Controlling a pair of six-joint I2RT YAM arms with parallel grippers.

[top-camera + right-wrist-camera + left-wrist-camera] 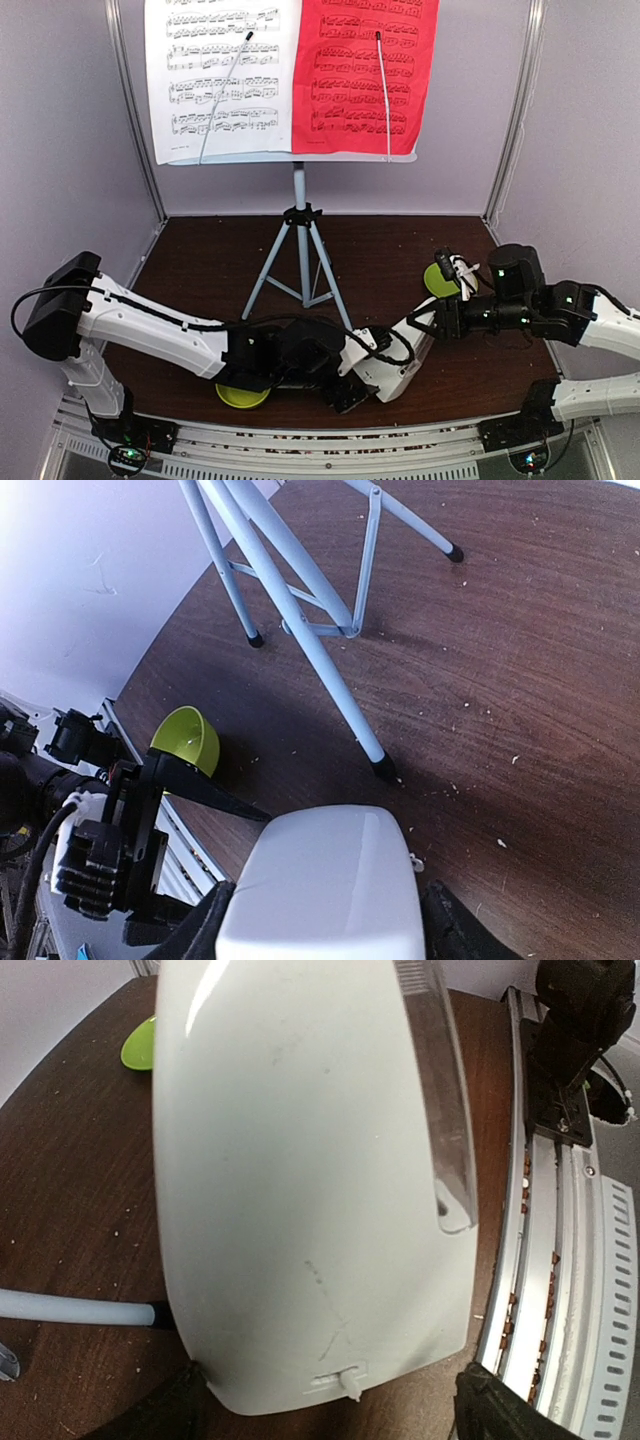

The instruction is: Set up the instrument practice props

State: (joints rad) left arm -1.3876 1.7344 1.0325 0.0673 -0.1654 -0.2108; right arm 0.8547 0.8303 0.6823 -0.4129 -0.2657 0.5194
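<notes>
Cream plastic, the metronome (398, 362) is held by the right hand only, as the left closes in. That reads as a handover or a joint righting, since it lies tilted over, low above the desk (200, 270), rather than standing on its base. I cannot tell whether any edge touches the wood.

The left hand (330, 1412) is closing around the wide base end, with a dark finger at each lower corner of the body and the clear cover off to its right. The right hand (325, 925) is closed on the opposite, narrower end, a finger pressed to each flank. By my judgement, gripping both ends would let one arm steady the thing while the other turns it upright.

The stand (300, 215) is already up, beyond both hands toward the far wall. The white page (220, 75) and red page (365, 75) sit side by side on it, each pinned by a thin wire arm. One leg's foot lies just ahead of the right hand. The metronome therefore looks like the last prop to place.

The left arm stretches long and low across the near edge, its hand pointing toward the right arm. The right arm reaches inward with its forearm nearly level, meeting the metronome from the other end. A green bowl (185, 742) sits just behind the left hand.
</notes>
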